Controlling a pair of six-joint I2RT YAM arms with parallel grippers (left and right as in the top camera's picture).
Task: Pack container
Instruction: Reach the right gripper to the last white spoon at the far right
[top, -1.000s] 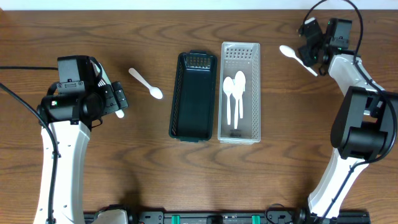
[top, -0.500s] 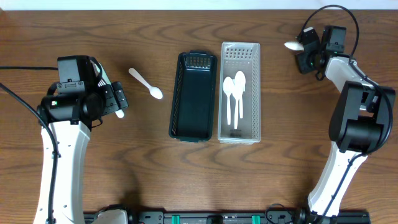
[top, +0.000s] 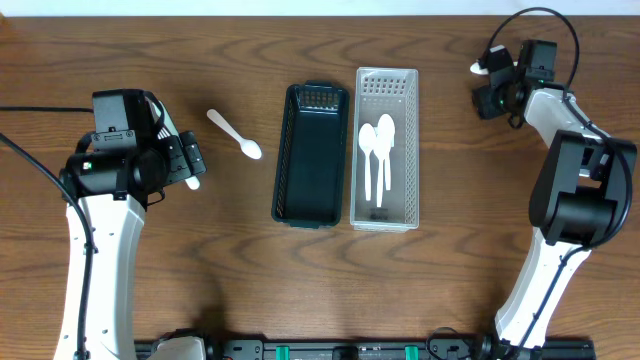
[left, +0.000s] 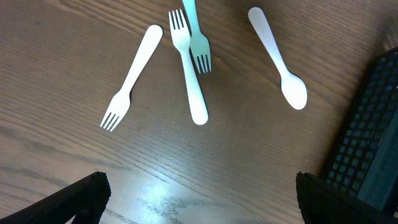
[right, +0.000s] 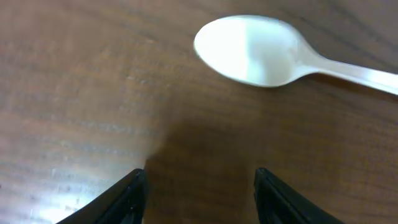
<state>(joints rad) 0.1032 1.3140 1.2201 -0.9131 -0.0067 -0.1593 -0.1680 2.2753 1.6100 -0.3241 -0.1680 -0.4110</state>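
Observation:
A black basket (top: 311, 155) and a white basket (top: 386, 90) stand side by side mid-table; the white one holds several white spoons (top: 376, 150). A white spoon (top: 235, 134) lies left of the black basket and also shows in the left wrist view (left: 278, 59). That view shows two white forks (left: 130, 78) (left: 188, 68) and a teal fork (left: 198, 43). My left gripper (left: 199, 199) is open and empty above the bare wood near them. My right gripper (right: 199, 193) is open, low over the table, with another white spoon (right: 249, 50) just ahead of its fingers.
The black basket's corner (left: 367, 143) lies at the right of the left wrist view. In the overhead view the forks are mostly hidden under my left arm (top: 130, 160). The right spoon's bowl (top: 480, 68) peeks out beside my right gripper (top: 492, 90).
My right gripper has come down over the far-right spoon, which is now mostly hidden from overhead. The left arm has not moved.

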